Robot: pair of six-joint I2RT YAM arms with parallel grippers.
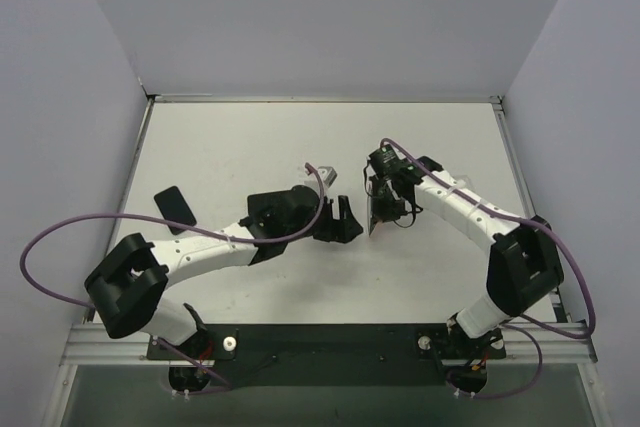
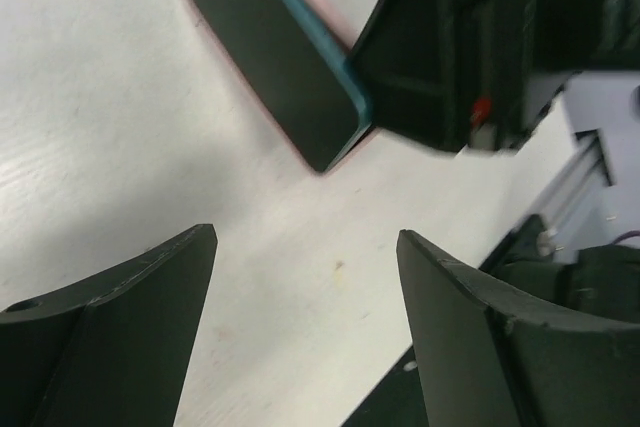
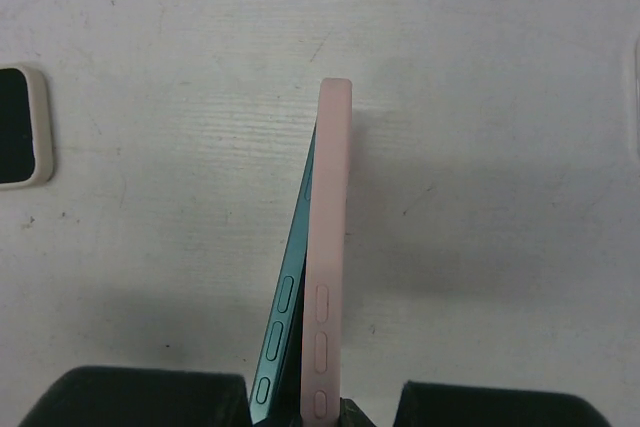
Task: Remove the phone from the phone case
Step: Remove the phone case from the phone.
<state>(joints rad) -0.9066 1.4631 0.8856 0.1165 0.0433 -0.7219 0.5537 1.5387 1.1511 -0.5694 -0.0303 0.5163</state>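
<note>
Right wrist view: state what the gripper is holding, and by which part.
The right gripper is shut on the pink phone case, teal phone partly out of it, clamping their near end by the side buttons. The left gripper holds nothing.

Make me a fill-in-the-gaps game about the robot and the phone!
The rubbery phone case peeling off the thin teal phone is ____. The right gripper holding it has its jaws ____. The left gripper has its jaws ____ and empty.
Missing words: pink, shut, open.
</note>
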